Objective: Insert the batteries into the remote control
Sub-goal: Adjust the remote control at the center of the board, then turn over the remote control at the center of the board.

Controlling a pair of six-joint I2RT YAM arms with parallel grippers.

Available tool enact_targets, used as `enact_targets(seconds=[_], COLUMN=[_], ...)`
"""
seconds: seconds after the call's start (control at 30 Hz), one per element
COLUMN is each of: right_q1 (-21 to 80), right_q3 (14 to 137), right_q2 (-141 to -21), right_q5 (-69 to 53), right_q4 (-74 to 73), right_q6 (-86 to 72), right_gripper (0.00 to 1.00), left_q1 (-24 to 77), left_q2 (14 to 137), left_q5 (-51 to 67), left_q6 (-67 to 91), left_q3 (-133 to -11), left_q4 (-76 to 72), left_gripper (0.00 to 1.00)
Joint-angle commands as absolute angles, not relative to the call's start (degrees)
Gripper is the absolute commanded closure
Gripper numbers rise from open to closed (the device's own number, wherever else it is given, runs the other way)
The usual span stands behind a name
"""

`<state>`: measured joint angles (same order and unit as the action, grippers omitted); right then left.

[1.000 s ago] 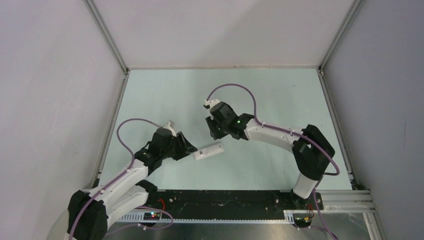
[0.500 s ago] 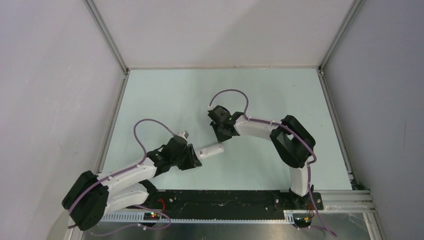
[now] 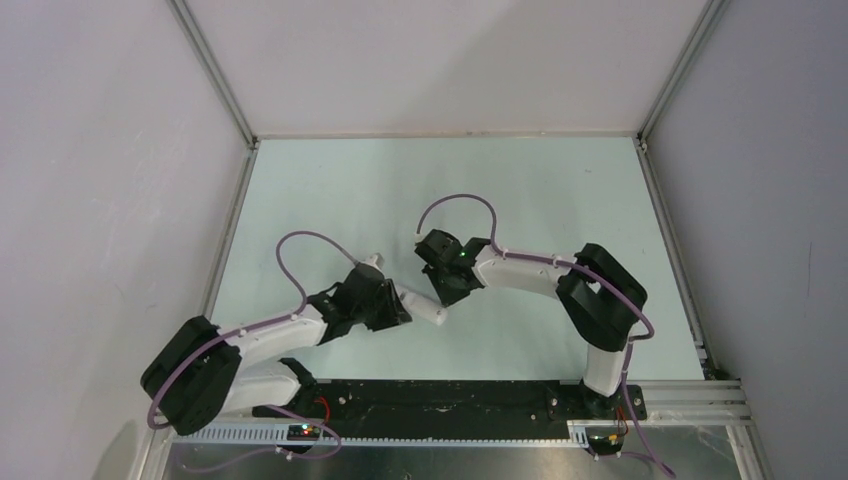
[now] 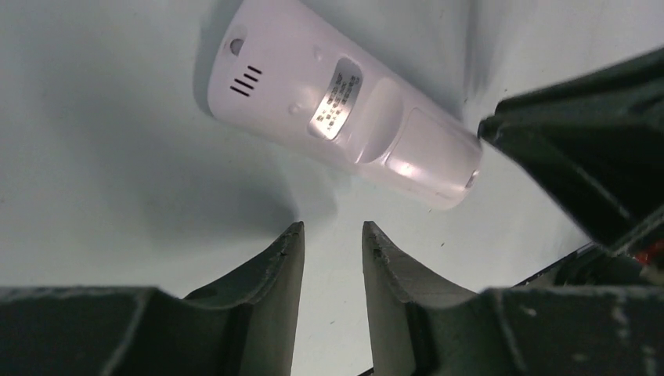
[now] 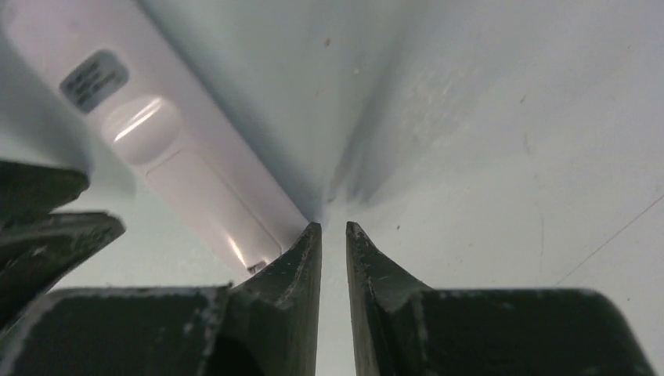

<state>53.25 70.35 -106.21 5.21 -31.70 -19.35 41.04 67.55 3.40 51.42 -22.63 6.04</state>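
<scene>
**Remote lying face-down between two empty hands, its battery end being nudged**

The remote control (image 4: 344, 110) lies flat on the tabletop (image 3: 540, 190), near the middle and toward the near edge. Its back faces up, so the label (image 4: 335, 100) and the battery cover (image 4: 431, 153) are exposed, which is the side loading needs. The left hand (image 4: 332, 231) hovers just near of it, its fingers partly apart with only bare tabletop between them. It looks lined up to steady or grasp the body. The right hand (image 5: 332, 229) is narrowed to a thin slit and grips nothing. One fingertip rests against the corner at the cover end, probably to push the remote or work at the cover. No batteries show in any view, so loading appears not to have begun.
</scene>
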Motion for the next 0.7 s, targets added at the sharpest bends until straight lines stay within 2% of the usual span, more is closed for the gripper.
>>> enact_targets(seconds=[0.0, 0.07, 0.23, 0.4, 0.5, 0.67], right_q1=[54.33, 54.65, 58.29, 60.51, 60.82, 60.73], right_q3=[68.53, 67.51, 66.7, 66.63, 66.65, 66.63], right_q2=[-100.83, -98.91, -95.44, -97.75, -100.37, -103.04], right_q5=[4.9, 5.9, 9.83, 6.29, 3.95, 3.62], right_q4=[-32.76, -31.87, -29.27, -26.39, -24.97, -22.57], right_q6=[-20.12, -21.29, -20.44, -15.99, -12.78, -7.65], right_gripper=[0.78, 0.72, 0.34, 0.13, 0.1, 0.11], left_q1=[41.48, 41.36, 40.45, 37.19, 34.55, 30.12], left_q2=[70.47, 70.18, 61.29, 48.94, 43.96, 39.22], left_q5=[0.24, -0.63, -4.69, -6.74, -6.95, -6.56], left_q6=[52.4, 52.85, 54.49, 55.96, 56.13, 55.92], left_q3=[-21.96, -21.6, -18.39, -15.25, -14.6, -14.8], left_q4=[4.23, 4.11, 6.89, 11.46, 13.88, 17.15], left_gripper=[0.61, 0.6, 0.59, 0.51, 0.4, 0.33])
